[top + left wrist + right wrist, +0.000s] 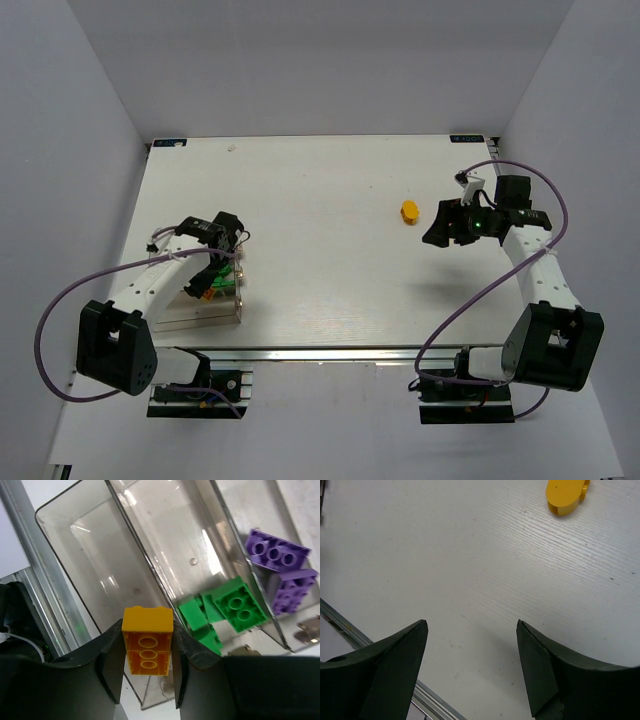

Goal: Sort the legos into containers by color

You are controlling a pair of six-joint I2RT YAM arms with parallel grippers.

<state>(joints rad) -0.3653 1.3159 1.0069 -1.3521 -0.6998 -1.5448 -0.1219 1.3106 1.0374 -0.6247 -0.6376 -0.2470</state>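
My left gripper (148,631) is shut on an orange-yellow lego (147,640), held with its hollow underside toward the camera, above the near end of the clear containers (75,540). The leftmost bin holds nothing. The middle one holds green legos (235,605) and the right one holds purple legos (276,554). In the top view this gripper (215,262) hangs over the containers (225,310) at the near left. A small yellow-orange block (409,210) lies on the table at the far right. My right gripper (437,232) stands open just right of it, holding nothing. The right wrist view shows that block (565,495) far ahead of the open gripper (472,630).
A metal rail (350,630) runs along the table's near edge, also beside the bins (30,555). White walls close in the table on three sides. Purple cables (60,300) loop from both arms.
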